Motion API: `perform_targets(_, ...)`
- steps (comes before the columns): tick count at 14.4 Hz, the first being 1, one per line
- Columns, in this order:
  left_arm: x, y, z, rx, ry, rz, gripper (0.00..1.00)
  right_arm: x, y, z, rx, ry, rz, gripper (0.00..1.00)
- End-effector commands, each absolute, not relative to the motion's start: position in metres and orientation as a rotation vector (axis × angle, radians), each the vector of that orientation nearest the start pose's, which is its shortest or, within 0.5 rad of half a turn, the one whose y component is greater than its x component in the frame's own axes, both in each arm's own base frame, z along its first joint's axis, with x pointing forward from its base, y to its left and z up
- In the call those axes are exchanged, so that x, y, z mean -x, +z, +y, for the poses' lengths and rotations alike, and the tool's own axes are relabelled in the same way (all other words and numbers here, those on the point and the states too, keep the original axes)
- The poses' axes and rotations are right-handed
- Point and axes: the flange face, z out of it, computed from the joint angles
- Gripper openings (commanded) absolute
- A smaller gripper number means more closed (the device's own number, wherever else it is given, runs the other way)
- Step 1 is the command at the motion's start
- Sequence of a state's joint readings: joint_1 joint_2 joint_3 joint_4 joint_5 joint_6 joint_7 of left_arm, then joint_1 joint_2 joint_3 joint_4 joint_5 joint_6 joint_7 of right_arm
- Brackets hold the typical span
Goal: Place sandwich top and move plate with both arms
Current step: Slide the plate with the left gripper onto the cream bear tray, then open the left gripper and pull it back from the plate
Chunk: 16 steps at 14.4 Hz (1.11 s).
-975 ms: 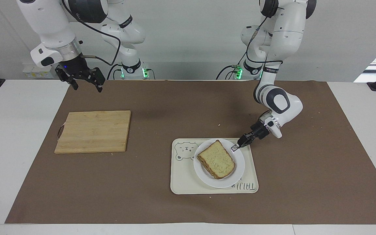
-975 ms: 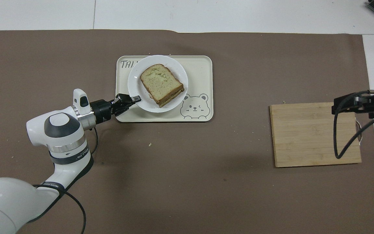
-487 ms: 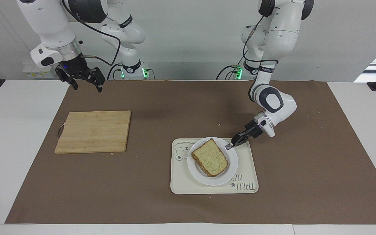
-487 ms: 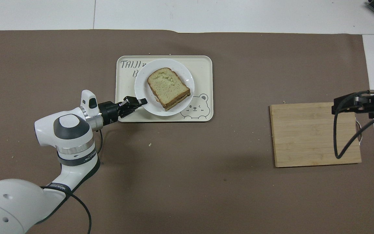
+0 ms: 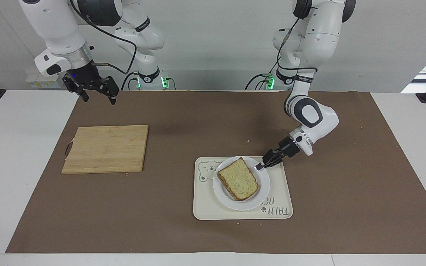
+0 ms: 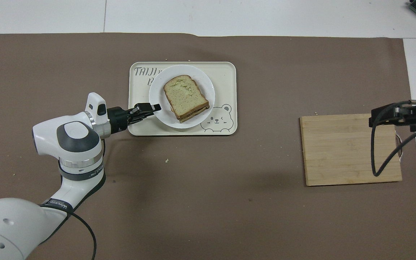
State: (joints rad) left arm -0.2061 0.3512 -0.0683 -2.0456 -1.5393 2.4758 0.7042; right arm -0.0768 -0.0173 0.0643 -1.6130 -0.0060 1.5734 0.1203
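The small white plate sits on the cream tray. The sandwich top, a pale greenish-tan slice with a brown crust, lies on another slice on the plate. My left gripper reaches in low and is opening at the plate's rim at the edge nearer the robots, toward the left arm's end. In the overhead view the left gripper meets the plate beside the sandwich top. My right gripper waits open and empty, raised beside the cutting board.
A wooden cutting board lies bare toward the right arm's end; it also shows in the overhead view. The tray bears a bear drawing and lettering. A brown mat covers the table, with a few crumbs on it.
The left gripper has dragged the plate with the sandwich across the tray toward the right arm's end, uncovering the lettering, then turned slightly. The right arm has not moved.
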Motion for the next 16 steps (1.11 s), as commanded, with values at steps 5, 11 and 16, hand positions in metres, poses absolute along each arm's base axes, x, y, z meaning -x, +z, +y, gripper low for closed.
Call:
perform_targets(5, -0.591, 0.318, -0.143, -2.276, 0.421, 0.212, 0.78, -0.55, 0.616, -0.009, 3.122, 0.027, 0.211, 1.0)
perform_targets(11, -0.592, 0.336, -0.136, -2.34, 0.455, 0.111, 1.0, -0.55, 0.616, -0.009, 3.122, 0.027, 0.211, 1.0)
perform_targets(16, -0.605, 0.359, -0.113, -2.441, 0.491, 0.013, 1.0, -0.55, 0.616, -0.009, 3.122, 0.027, 0.211, 1.0)
